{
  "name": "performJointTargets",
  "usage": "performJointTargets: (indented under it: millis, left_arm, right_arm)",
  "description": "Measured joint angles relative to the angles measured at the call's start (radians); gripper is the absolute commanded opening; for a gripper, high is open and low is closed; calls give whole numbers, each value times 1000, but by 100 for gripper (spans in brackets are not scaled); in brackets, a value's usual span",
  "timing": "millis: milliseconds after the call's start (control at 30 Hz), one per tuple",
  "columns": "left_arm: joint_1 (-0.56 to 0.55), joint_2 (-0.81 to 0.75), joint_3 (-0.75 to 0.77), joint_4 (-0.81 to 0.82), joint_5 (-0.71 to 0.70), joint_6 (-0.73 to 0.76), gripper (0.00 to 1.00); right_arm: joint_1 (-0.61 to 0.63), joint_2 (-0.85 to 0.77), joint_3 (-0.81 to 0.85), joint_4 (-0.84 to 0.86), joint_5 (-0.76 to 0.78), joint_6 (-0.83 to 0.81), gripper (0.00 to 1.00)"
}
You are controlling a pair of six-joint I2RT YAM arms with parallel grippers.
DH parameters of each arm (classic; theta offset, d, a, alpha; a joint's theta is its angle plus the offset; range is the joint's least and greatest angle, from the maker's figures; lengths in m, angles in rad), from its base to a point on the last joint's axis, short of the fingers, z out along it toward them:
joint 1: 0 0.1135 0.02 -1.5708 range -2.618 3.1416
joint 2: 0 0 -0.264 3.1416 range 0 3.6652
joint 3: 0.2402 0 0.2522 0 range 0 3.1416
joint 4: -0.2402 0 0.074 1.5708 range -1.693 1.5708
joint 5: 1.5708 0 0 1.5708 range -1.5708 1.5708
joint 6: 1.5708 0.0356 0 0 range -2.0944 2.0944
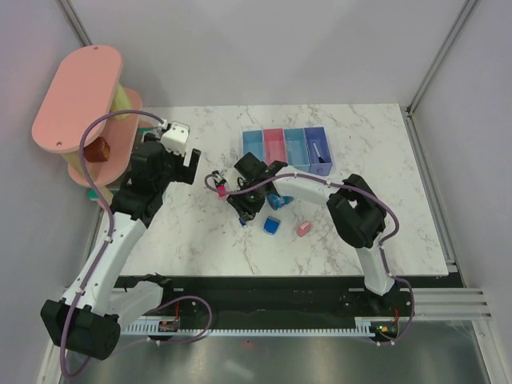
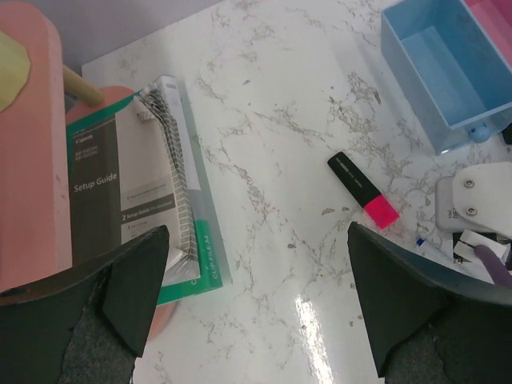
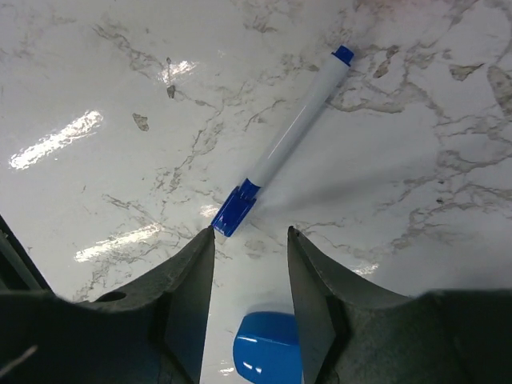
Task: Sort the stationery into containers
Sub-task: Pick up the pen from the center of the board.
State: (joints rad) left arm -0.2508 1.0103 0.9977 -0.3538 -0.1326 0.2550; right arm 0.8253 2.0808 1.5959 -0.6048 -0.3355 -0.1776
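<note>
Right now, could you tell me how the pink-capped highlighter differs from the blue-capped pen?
The highlighter is black with a pink end; the pen is white with blue ends. The highlighter is stubby, the pen slim. The pen lies just ahead of the right gripper; the highlighter lies apart from the left gripper. Both lie flat on the marble table.

Your 4 bins [image 1: 284, 146] sit in a row at the table's [image 1: 384, 224] far middle, with the shelf tower [image 1: 78, 104] at its far-left corner. The marker [image 2: 362, 190] lies left of them. Nearer you, the eraser [image 1: 303, 229] lies right of the wedge block [image 1: 272, 226].
</note>
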Motion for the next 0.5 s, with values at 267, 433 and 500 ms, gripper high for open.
performJointTargets:
  millis: [267, 433, 500]
  left_arm:
    - [0, 250, 13, -41, -20, -32, 98]
    - [1, 492, 119, -117, -27, -99, 98]
    - [1, 537, 148, -134, -25, -121, 98]
  right_arm:
    - [29, 60, 29, -9, 41, 13, 51]
    - [48, 61, 45, -9, 74, 13, 51]
    - [58, 63, 45, -9, 84, 10, 51]
